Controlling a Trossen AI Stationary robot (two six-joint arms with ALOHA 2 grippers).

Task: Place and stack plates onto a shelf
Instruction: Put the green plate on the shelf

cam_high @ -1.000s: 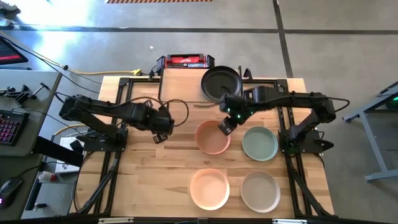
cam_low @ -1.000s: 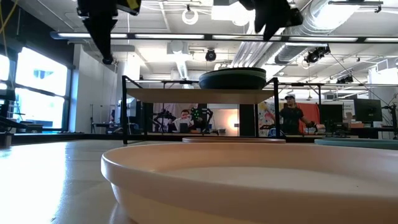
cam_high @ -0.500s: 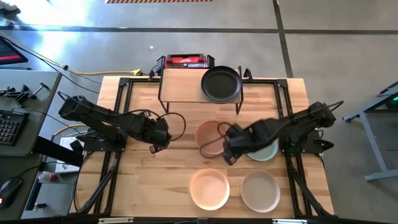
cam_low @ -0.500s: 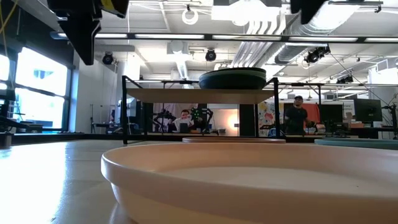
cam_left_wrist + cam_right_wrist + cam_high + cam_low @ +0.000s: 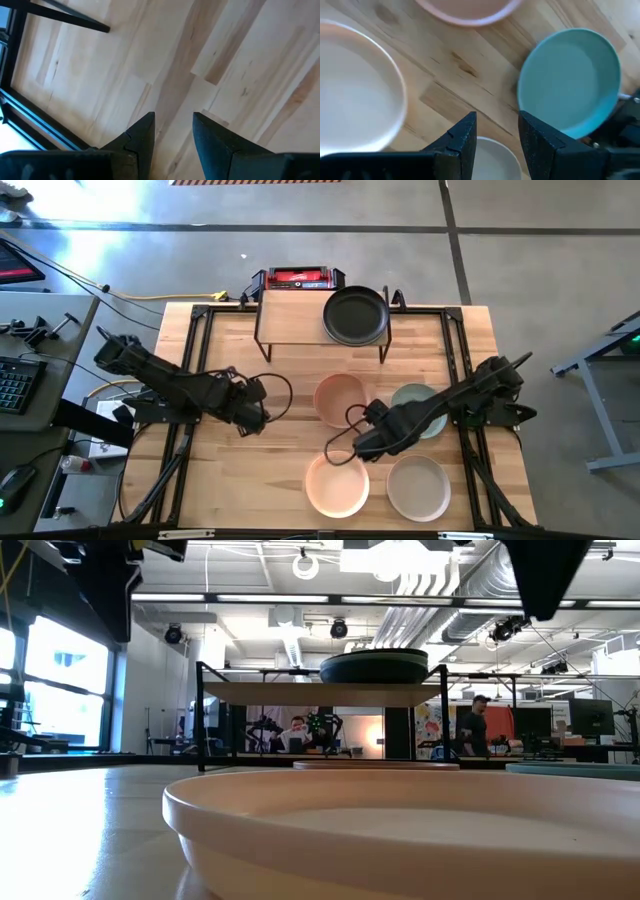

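Note:
The shelf (image 5: 300, 315) stands at the table's far edge with a black plate (image 5: 355, 316) resting flat on the right half of its top. On the table lie a peach-pink plate (image 5: 340, 400), a pale green plate (image 5: 425, 408), a second peach plate (image 5: 337, 483) and a beige plate (image 5: 418, 487). My right gripper (image 5: 362, 448) hangs open above the bare wood between these four plates, pointing down and touching none of them. My left gripper (image 5: 252, 423) hangs open over bare table left of the plates (image 5: 174, 125).
A red-and-black device (image 5: 300, 278) sits behind the shelf. Black frame rails (image 5: 195, 380) run along both sides of the table. Bare wood lies left of the plates. In the low view, people stand in the room beyond the table.
My right gripper has swung from beside the far peach-pink plate toward the table's near edge and come lower, tipping more steeply down; it now hangs between the four plates. My left gripper has drifted toward the near edge and a little lower. No plate has moved.

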